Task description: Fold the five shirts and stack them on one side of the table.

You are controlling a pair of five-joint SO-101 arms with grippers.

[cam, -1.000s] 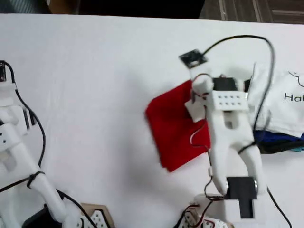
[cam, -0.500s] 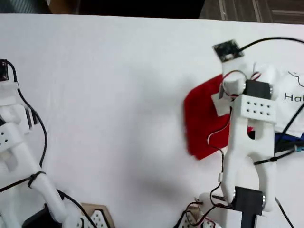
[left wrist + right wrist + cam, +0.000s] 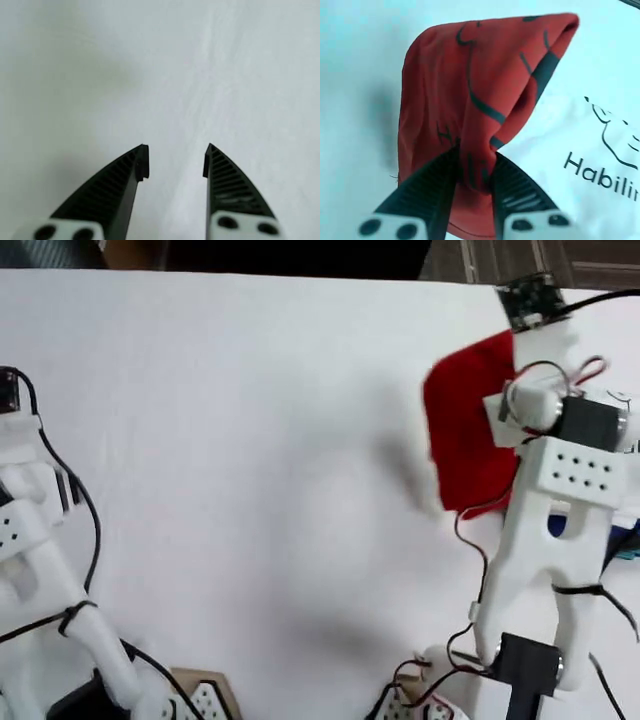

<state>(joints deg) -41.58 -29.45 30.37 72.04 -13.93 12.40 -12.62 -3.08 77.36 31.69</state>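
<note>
The right gripper (image 3: 475, 156) is clamped tight on a bunched fold of the red shirt (image 3: 470, 75). The shirt drapes away from the gripper's fingers, with one side lying over the edge of a folded white shirt (image 3: 580, 160) that has dark print on it. From above, the red shirt is at the far right of the table (image 3: 250, 440), just beside the right arm (image 3: 560, 510). The left gripper (image 3: 173, 161) hovers over bare tabletop, its fingers parted and holding nothing. The left arm (image 3: 40, 540) is at the table's left edge
</note>
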